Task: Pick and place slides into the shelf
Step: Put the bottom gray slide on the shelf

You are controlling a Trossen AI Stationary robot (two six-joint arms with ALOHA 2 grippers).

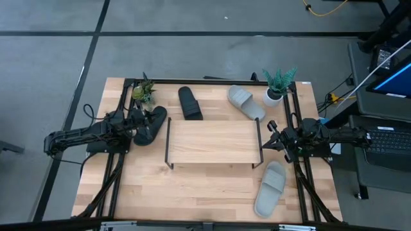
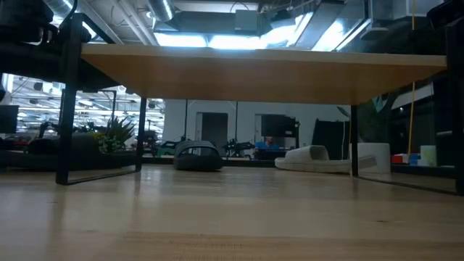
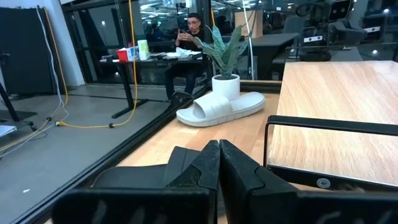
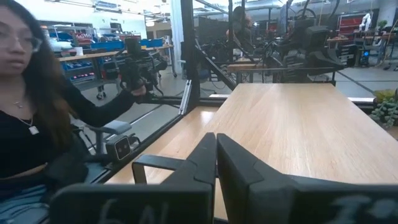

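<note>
Fingers [image 3: 219, 163] of the left gripper [image 1: 139, 123] pressing together over a black slide [image 1: 150, 124]; right gripper [image 1: 271, 137] likewise closed, empty, beside the shelf [image 1: 214, 142].

The bench [image 1: 192, 186] is light blond wood with a fine grain, and the shelf [image 1: 215, 141] is a matching pale wood board between thin black wire end frames. Two slides are matte black [image 1: 189, 102] [image 1: 149, 124], and two are light grey [image 1: 246, 102] [image 1: 270, 187]. A white pot [image 1: 273, 96] holds a green plant. Both arms are dark, nearly black.
</note>
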